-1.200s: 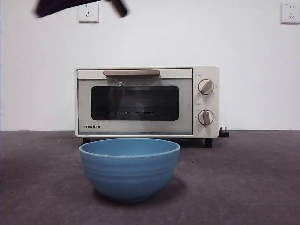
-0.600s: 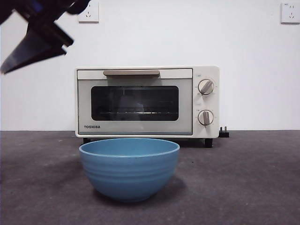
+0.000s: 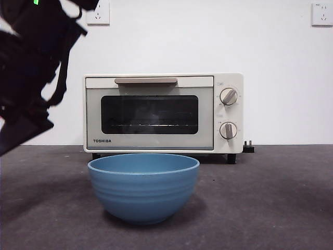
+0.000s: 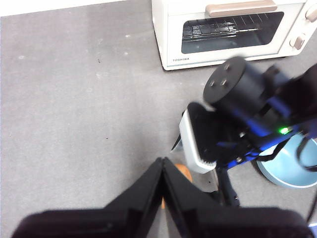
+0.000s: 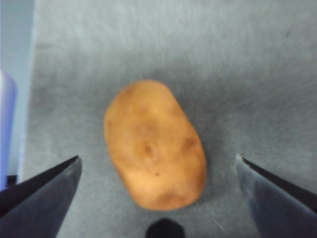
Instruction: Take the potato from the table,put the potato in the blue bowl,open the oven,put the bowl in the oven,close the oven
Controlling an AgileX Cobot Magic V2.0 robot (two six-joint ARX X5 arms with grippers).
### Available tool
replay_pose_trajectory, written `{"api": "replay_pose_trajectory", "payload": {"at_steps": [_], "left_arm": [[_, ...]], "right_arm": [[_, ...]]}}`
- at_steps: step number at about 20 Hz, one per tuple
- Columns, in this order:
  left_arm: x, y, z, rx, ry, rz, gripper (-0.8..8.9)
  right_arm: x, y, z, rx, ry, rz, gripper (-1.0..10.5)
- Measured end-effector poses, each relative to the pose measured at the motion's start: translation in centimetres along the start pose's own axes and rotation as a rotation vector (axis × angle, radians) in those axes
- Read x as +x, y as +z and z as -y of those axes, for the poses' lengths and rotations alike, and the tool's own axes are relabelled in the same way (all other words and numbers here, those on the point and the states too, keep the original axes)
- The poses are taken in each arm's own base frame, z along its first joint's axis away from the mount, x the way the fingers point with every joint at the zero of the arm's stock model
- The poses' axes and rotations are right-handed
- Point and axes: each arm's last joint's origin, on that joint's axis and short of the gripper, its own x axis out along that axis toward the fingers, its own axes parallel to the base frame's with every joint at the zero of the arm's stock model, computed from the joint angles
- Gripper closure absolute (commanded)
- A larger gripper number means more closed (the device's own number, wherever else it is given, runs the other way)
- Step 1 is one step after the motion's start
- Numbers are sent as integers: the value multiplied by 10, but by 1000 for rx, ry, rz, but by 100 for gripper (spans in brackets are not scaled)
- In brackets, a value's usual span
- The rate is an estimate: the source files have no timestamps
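Observation:
The potato (image 5: 154, 146), an orange-brown oval, lies on the dark grey table (image 3: 270, 198). My right gripper (image 5: 157, 157) hangs open above it, one jaw on each side and neither touching. In the left wrist view the right arm (image 4: 237, 94) covers most of the potato (image 4: 184, 172), to the left of the blue bowl (image 4: 297, 168). In the front view that arm (image 3: 26, 99) fills the left side and the potato is out of sight. The blue bowl (image 3: 143, 190) stands upright before the cream oven (image 3: 151, 112), whose door is closed. My left gripper (image 4: 162, 163) is shut and holds nothing, behind the right arm.
The oven's beige handle (image 3: 145, 80) and two knobs (image 3: 228, 96) face the front. A black plug (image 3: 249, 147) sits at the oven's right foot. Wall sockets (image 3: 98, 13) are above.
The dark arm has come down from the top edge to the left side of the front view and now looms much larger. Bowl and oven have not moved.

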Motion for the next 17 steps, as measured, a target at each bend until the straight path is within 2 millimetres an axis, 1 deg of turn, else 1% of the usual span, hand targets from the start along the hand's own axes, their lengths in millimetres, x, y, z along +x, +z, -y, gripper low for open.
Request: {"api": "replay_pose_trajectory", "payload": {"at_steps": [4, 8, 10, 13, 14, 16, 17], "left_arm": [[0, 0, 0, -13, -4, -1, 818], [0, 0, 0, -19, -11, -1, 818], [0, 0, 1, -20, -49, -3, 818], [0, 0, 3, -21, -91, -6, 818], [0, 0, 4, -24, -122, -8, 818], [0, 0, 5, -30, -178, -12, 818], [-1, 0, 6, -32, -191, -14, 818]], "right_arm": [[15, -4, -1, -4, 6, -3, 275], [18, 0, -7, -22, 12, 21, 286], [22, -1, -10, -25, 23, 15, 296], [25, -1, -14, -29, 29, 8, 460], [25, -1, -14, -29, 23, 10, 483], [28, -1, -14, -6, -11, 7, 493], [31, -2, -13, 14, -27, 4, 604]]}}
